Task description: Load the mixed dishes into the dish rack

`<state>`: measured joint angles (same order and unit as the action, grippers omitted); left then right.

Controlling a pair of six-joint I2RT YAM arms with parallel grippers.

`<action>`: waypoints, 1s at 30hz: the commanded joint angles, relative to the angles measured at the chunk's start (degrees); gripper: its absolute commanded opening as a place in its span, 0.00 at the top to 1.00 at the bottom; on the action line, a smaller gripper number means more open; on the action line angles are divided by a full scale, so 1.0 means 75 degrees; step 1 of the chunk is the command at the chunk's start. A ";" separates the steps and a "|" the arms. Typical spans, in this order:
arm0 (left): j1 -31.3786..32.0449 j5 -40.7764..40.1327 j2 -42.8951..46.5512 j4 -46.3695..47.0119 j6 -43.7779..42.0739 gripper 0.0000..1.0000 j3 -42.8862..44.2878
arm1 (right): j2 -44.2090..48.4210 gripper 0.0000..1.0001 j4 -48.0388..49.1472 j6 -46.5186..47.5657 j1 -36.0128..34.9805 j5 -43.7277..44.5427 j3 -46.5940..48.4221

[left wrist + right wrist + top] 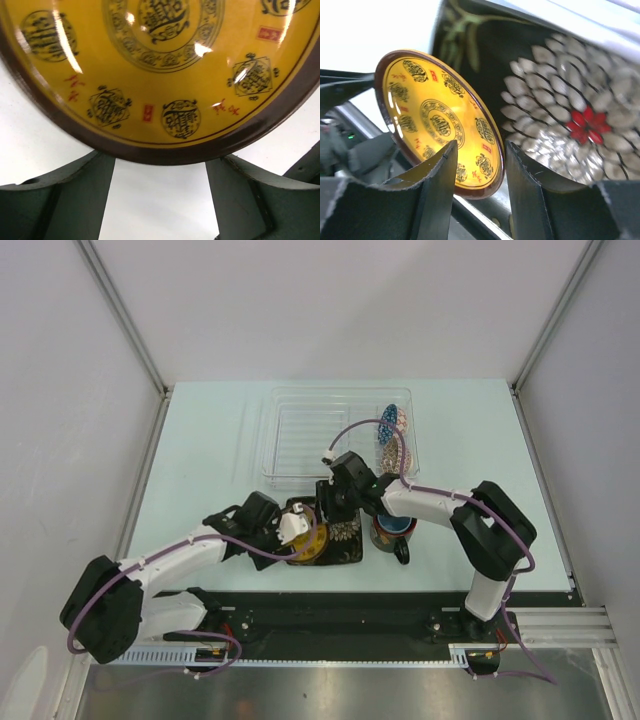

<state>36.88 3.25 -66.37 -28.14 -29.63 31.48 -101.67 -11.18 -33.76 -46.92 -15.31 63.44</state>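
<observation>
The small yellow plate [435, 120] stands tilted on its edge over the dark square patterned plate [560, 100], which lies near the table's front [347, 540]. My right gripper [480, 150] has one finger on each side of the yellow plate's lower rim, not yet shut on it. My left gripper [160, 170] is wide open, its fingertips [95, 170] at the plate's brown rim [165, 152]. The red-rimmed mug [393, 530] stands right of the square plate. The blue-white bowl [389, 426] stands on edge in the clear dish rack [300, 430].
The rack sits at the table's far middle, just beyond my right gripper [325, 508]. My left gripper [292, 528] is close against the yellow plate [308, 538]. A black rail [330, 615] runs along the near edge. White walls close in the table.
</observation>
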 commanded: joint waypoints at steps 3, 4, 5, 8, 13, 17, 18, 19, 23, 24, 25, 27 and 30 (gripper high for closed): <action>0.0051 0.0270 -0.0057 0.1232 0.0060 0.24 0.0208 | 0.0290 0.54 0.1138 -0.0749 -0.0366 -0.1989 0.0377; 0.0051 0.0270 -0.0069 0.1221 0.0071 0.24 0.0208 | 0.0244 0.54 0.1209 -0.0795 -0.0354 -0.2083 0.0377; 0.0051 0.0259 -0.0069 0.1256 0.0060 0.24 0.0220 | 0.0232 0.54 0.1337 -0.0854 -0.0377 -0.2223 0.0377; 0.0051 0.0294 -0.0116 0.1279 0.0071 0.24 0.0232 | 0.0150 0.54 0.1409 -0.0925 -0.0401 -0.2434 0.0377; 0.0051 0.0317 -0.0197 0.1373 0.0083 0.24 0.0243 | 0.0079 0.54 0.1865 -0.1042 -0.0436 -0.2985 0.0377; 0.0051 0.0352 -0.0233 0.1432 0.0107 0.25 0.0290 | 0.0009 0.55 0.1971 -0.1054 -0.0448 -0.3150 0.0377; 0.0051 0.0352 -0.0221 0.1432 0.0118 0.25 0.0290 | -0.0003 0.55 0.1971 -0.1065 -0.0448 -0.3162 0.0377; 0.0051 0.0329 -0.0210 0.1443 0.0118 0.25 0.0302 | -0.0026 0.56 0.1994 -0.1112 -0.0448 -0.3162 0.0377; 0.0051 0.0247 -0.0058 0.1420 0.0118 0.25 0.0325 | -0.0155 0.57 0.2135 -0.1194 -0.0448 -0.3209 0.0377; 0.0051 0.0235 0.0013 0.1420 0.0130 0.25 0.0314 | -0.0190 0.57 0.2158 -0.1206 -0.0448 -0.3220 0.0377; 0.0051 0.0224 0.0048 0.1420 0.0130 0.25 0.0314 | -0.0225 0.57 0.2182 -0.1229 -0.0448 -0.3220 0.0377; 0.0051 0.0212 0.0072 0.1443 0.0142 0.25 0.0267 | -0.0307 0.58 0.2264 -0.1311 -0.0460 -0.3232 0.0377; 0.0051 0.0235 0.0014 0.1479 0.0188 0.25 0.0220 | -0.0390 0.58 0.2241 -0.1288 -0.0459 -0.3185 0.0389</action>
<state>36.67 3.68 -66.08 -25.91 -29.61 31.48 -104.25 -0.91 -39.68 -46.65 -31.92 63.94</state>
